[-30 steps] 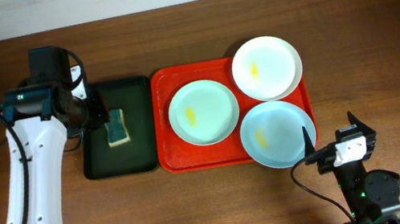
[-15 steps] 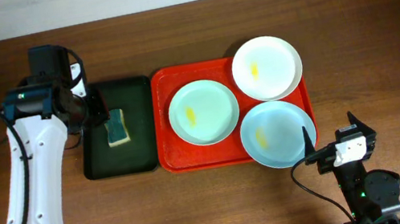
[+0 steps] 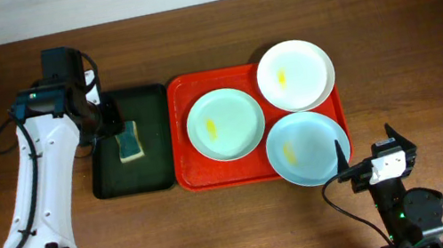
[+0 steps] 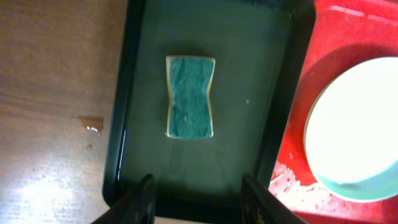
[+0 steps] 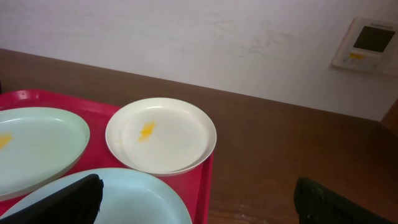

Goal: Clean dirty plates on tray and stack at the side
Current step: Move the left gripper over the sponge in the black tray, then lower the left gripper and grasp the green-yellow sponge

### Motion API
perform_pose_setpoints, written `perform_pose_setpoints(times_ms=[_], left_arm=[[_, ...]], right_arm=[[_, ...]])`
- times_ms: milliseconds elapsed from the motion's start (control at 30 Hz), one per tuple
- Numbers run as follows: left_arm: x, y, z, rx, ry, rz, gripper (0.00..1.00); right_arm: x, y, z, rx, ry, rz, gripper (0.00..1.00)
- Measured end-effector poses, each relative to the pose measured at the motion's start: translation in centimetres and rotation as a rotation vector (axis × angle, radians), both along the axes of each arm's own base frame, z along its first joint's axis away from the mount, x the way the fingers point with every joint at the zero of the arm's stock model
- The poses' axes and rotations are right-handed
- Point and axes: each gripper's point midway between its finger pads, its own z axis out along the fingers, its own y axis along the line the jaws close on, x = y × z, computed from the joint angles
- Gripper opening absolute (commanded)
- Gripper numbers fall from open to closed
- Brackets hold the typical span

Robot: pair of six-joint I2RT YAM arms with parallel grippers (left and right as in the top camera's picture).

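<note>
1. The left gripper (image 4: 199,199) was open over the dark green tray (image 4: 249,62), apart from the sponge (image 4: 190,97).
2. The right gripper (image 5: 199,202) was open beside the red tray (image 3: 194,175).
3. All three plates (image 3: 224,123) lay on the red tray.

Three plates (image 3: 224,124) fill most of the red tray (image 3: 187,170), rims nearly touching; its left strip and near left corner show bare. The dark green tray (image 3: 109,179) lies just left of it, a sponge (image 3: 130,141) in its middle. Bare table (image 3: 410,65) wood spreads right of the red tray and along the near side
</note>
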Motion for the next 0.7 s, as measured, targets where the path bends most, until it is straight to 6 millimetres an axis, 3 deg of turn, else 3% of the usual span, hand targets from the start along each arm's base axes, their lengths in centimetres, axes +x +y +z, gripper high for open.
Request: perform_pose_setpoints(times_ms=[300, 467, 567, 700], left_arm=[[1.2, 0.0, 0.0, 0.007, -0.041, -0.023, 0.39], [1.2, 0.0, -2.9, 0.009, 0.046, -0.030, 0.39], [1.5, 0.0, -6.0, 0.010, 0.124, -0.032, 0.42], [1.7, 0.0, -7.8, 0.010, 0.157, -0.033, 0.41]], right_arm=[[0.0, 0.0, 0.0, 0.000, 0.000, 0.000, 0.99], [0.0, 0.0, 0.0, 0.000, 0.000, 0.000, 0.99], [0.0, 0.0, 0.0, 0.000, 0.000, 0.000, 0.98], [0.0, 0.0, 0.0, 0.000, 0.000, 0.000, 0.98]])
